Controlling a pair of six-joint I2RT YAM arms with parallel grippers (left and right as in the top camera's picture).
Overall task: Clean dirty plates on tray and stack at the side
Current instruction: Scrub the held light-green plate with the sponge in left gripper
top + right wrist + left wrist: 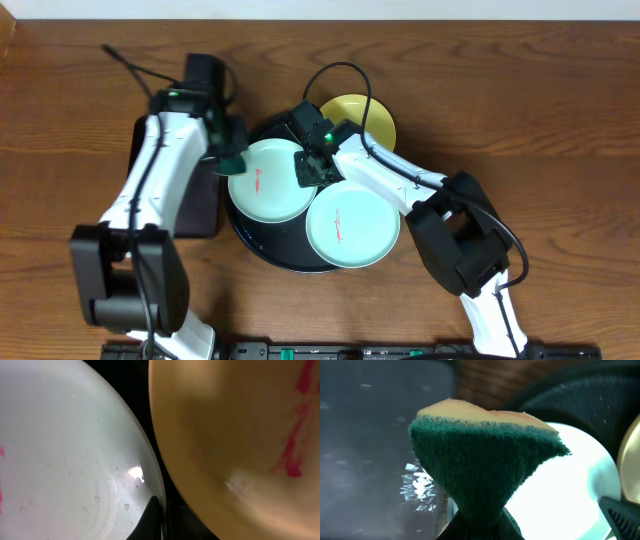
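The round black tray holds two light turquoise plates, both with red smears: one at the left and one at the front right. A pale yellow plate lies at the tray's back edge. My left gripper is shut on a green and yellow sponge at the left plate's left rim. My right gripper is shut on that plate's right rim; in the right wrist view its fingers clamp the edge beside the smeared yellow plate.
A smaller rectangular black tray lies left of the round tray, under my left arm; it also shows in the left wrist view. Brown wooden table surrounds everything. Cables run over the back of the round tray.
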